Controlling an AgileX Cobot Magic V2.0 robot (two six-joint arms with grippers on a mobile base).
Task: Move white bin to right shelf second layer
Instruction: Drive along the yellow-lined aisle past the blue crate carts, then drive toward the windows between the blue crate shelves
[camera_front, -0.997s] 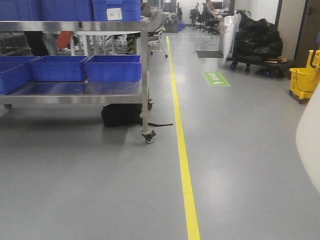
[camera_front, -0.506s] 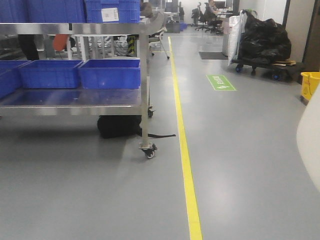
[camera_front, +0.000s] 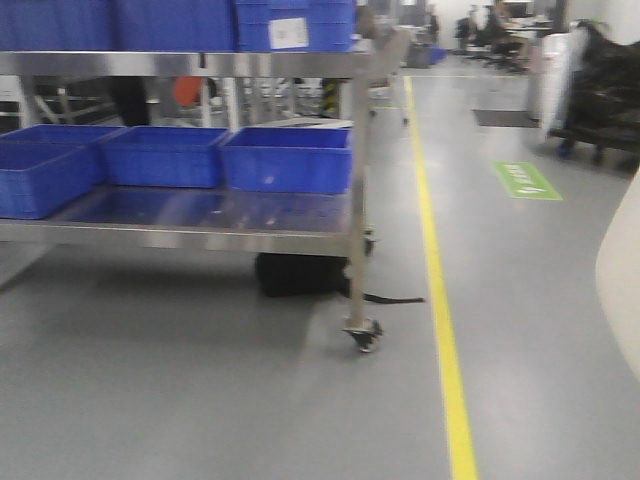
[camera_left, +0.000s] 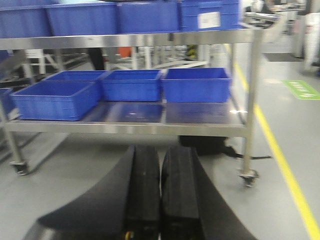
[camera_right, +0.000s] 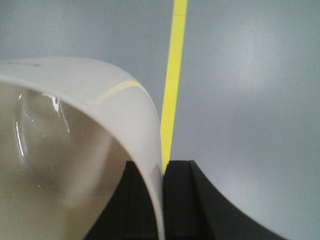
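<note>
The white bin (camera_right: 75, 150) is a glossy cream tub held up off the floor. My right gripper (camera_right: 162, 167) is shut on its wall, one finger inside the mouth and one outside. Only a pale blurred sliver of the white bin (camera_front: 624, 290) shows in the front view, at the right edge. In the left wrist view, my left gripper (camera_left: 160, 152) is shut with nothing between its black fingers (camera_left: 145, 185), hanging above the grey floor. The right shelf second layer is in view.
A steel cart (camera_front: 358, 190) with flat plate shelves carries several blue crates (camera_front: 285, 160) at left. A black bag (camera_front: 300, 274) lies under it by a caster (camera_front: 362, 335). A yellow floor line (camera_front: 440, 300) runs ahead. A green floor sign (camera_front: 525, 180) and a loaded trolley (camera_front: 595, 90) stand far right.
The front view has swung left: the cart, yellow line and green sign slid rightward in frame and look nearer. The bin stays at the right edge.
</note>
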